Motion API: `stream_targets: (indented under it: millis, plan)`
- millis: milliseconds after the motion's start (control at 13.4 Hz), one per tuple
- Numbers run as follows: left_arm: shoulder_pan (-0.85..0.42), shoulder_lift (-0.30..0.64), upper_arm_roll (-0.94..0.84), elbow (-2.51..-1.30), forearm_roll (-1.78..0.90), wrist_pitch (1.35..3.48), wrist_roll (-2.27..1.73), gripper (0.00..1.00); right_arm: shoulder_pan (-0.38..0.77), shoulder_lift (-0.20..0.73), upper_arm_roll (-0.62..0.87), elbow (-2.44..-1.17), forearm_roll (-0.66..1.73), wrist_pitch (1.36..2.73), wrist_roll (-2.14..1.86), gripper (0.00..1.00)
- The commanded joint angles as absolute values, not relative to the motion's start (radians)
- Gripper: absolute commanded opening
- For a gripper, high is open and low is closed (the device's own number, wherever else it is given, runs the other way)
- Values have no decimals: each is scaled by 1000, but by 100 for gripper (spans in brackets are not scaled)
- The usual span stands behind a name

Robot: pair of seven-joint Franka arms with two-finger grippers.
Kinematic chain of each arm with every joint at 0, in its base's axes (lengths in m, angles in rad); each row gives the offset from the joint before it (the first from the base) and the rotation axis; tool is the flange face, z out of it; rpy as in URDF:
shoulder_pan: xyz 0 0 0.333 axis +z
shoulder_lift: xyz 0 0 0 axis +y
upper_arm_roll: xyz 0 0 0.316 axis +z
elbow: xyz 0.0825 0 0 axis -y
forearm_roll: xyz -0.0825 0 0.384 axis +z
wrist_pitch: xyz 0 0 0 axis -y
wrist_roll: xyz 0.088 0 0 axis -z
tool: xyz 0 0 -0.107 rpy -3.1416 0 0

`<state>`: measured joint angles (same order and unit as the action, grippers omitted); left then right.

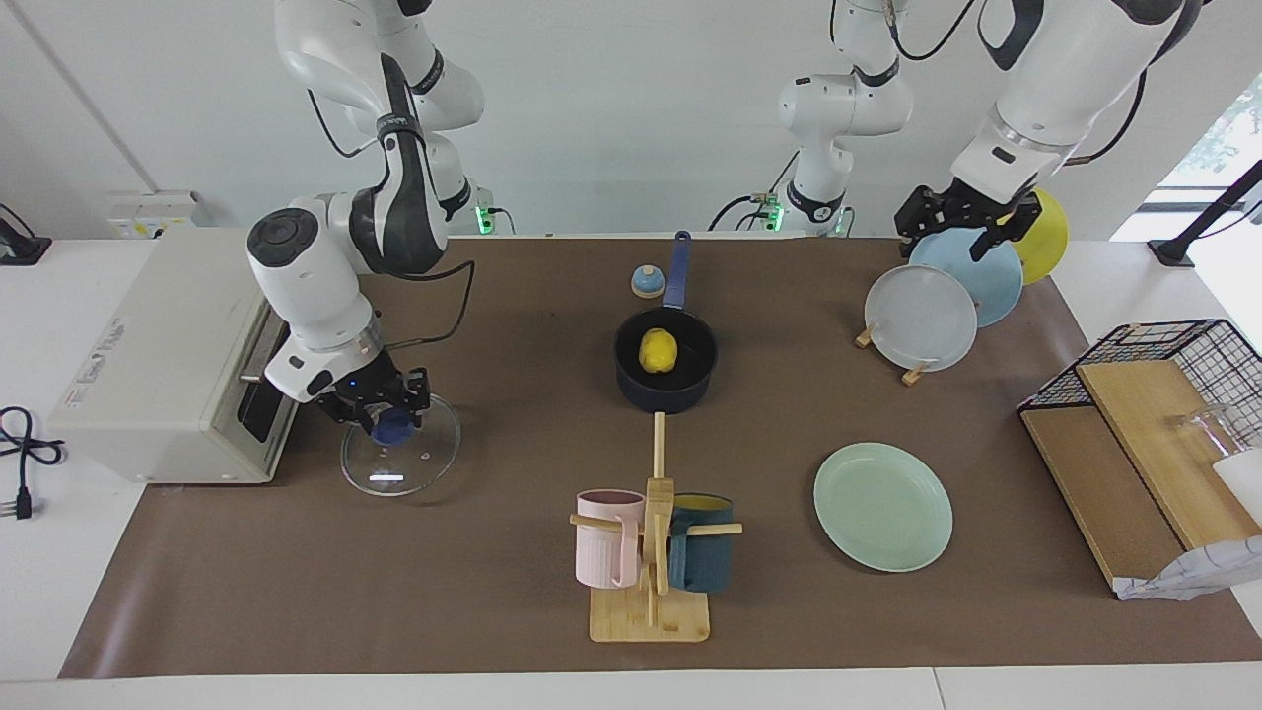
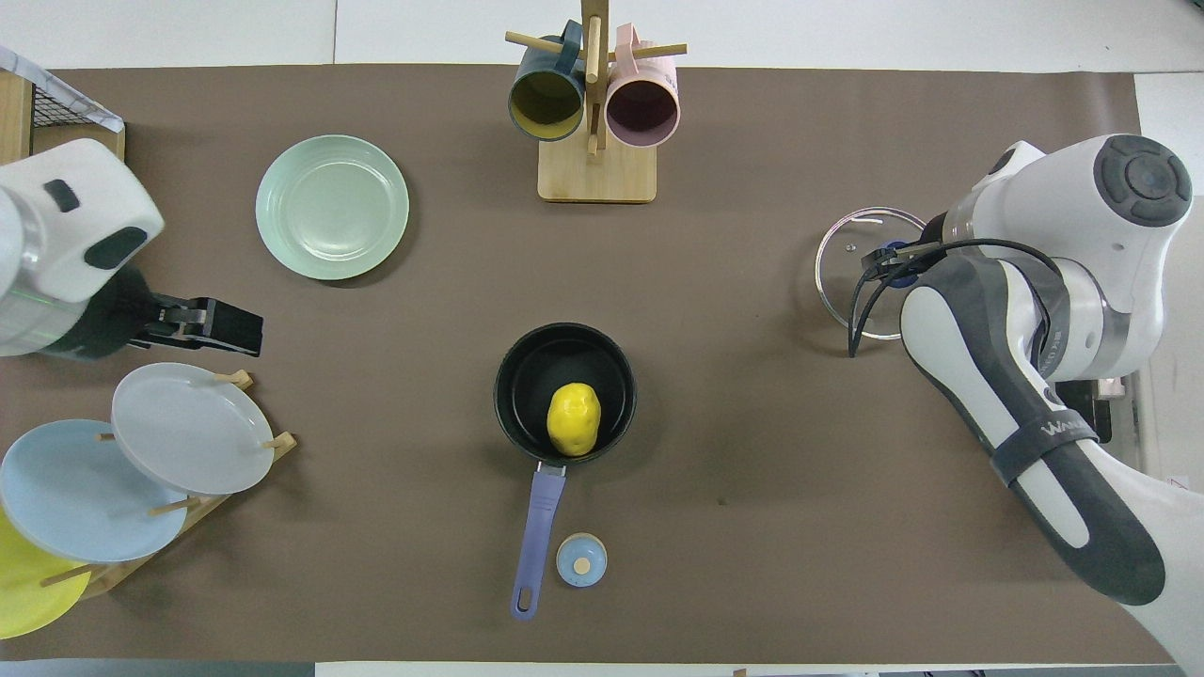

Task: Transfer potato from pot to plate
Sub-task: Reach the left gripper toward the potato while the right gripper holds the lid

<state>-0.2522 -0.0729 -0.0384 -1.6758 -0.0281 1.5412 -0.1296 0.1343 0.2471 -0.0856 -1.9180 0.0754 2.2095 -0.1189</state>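
The yellow potato lies in the dark navy pot, whose blue handle points toward the robots. The mint-green plate lies bare on the mat, farther from the robots and toward the left arm's end. My right gripper is shut on the blue knob of the glass lid, which hangs low above the mat beside the toaster. My left gripper is open and empty, up over the plate rack.
A white toaster stands at the right arm's end. A wooden mug stand holds a pink and a teal mug. A rack holds grey-white, light blue and yellow plates. A small blue bell sits by the pot handle. A wire basket stands on wooden boards.
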Motion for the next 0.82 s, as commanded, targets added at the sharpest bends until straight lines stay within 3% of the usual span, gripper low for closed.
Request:
stream_targets:
  millis: [0,372,521,596,745]
  plan:
    - [-394,-146,-28,-1816,-31,1670,-308,100,115,267,-78,-1936,101,2227,-124,36]
    - [-613,-111,-31,-1949,-34,1912,-612,100,113,264,-78,-2008,101,2275,-129,42]
    - [-684,-43,-31,-1988,-34,2018,-618,100,112,265,-78,-1999,101,2269,-126,91]
    - [-711,6,-29,-1996,-34,2076,-617,100,113,264,-78,-1990,101,2263,-121,100]
    - [-715,50,-31,-1997,-34,2144,-606,100,117,249,-80,-1922,92,2188,-118,100]
